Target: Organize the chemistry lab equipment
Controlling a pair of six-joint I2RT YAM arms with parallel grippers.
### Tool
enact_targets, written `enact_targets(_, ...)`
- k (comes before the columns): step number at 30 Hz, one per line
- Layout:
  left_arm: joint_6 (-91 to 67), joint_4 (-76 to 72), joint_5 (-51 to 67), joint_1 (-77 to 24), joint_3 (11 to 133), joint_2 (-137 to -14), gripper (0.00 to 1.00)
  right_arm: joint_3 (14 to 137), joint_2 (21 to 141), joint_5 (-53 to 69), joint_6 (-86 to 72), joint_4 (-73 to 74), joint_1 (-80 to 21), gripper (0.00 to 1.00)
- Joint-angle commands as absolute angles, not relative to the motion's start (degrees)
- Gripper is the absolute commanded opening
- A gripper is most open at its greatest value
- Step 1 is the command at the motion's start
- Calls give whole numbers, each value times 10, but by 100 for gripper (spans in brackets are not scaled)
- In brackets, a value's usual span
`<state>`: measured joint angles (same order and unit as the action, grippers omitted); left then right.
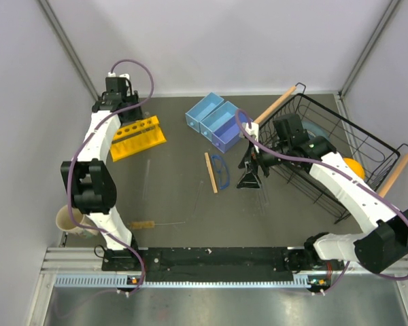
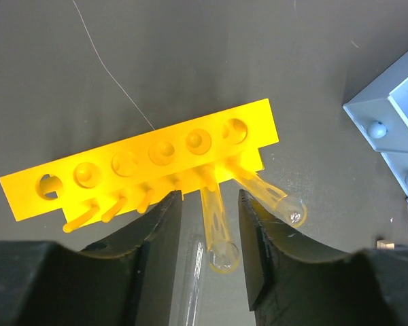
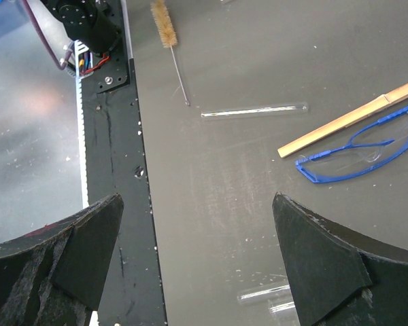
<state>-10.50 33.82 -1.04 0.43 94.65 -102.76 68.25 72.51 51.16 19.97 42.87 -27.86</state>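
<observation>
A yellow tube rack (image 2: 149, 163) (image 1: 137, 138) sits at the far left with two clear glass tubes standing on its right-hand pegs. One tube (image 2: 217, 231) rises between the fingers of my left gripper (image 2: 209, 197) (image 1: 120, 102), with a gap on each side; the jaws are open. The other tube (image 2: 275, 200) stands just right of them. Another clear tube (image 2: 194, 285) lies on the table below. My right gripper (image 3: 196, 197) (image 1: 249, 183) hangs wide open and empty over mid-table. Blue safety glasses (image 3: 360, 153) (image 1: 222, 172), a wooden stick (image 3: 350, 125) (image 1: 211, 172), a bristle brush (image 3: 164, 24) (image 1: 143, 223) and a loose tube (image 3: 255, 110) lie on the table.
Blue open boxes (image 1: 214, 121) (image 2: 394, 129) stand at the back centre. A black wire basket (image 1: 340, 146) with wooden handles sits at the right, a yellow bowl (image 1: 354, 167) inside it. More clear tubes (image 3: 265, 295) lie under the right gripper. A tan cup (image 1: 71, 221) stands by the left base.
</observation>
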Motion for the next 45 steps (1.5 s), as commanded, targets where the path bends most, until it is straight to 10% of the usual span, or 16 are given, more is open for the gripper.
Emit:
enact_targets(1, -105, 324, -19, 2, 938, -995, 46, 679, 715, 530, 210, 420, -273, 93)
enact_targets(18, -130, 312, -65, 5, 810, -746, 94, 660, 677, 522, 245, 421, -269, 93)
enact_targets(36, -206, 309, 107, 6, 509, -509, 95, 603, 665, 490, 264, 419, -259, 99)
enact_targets(45, -200, 312, 57, 5, 453, -637, 86, 600, 678, 479, 269, 417, -260, 99)
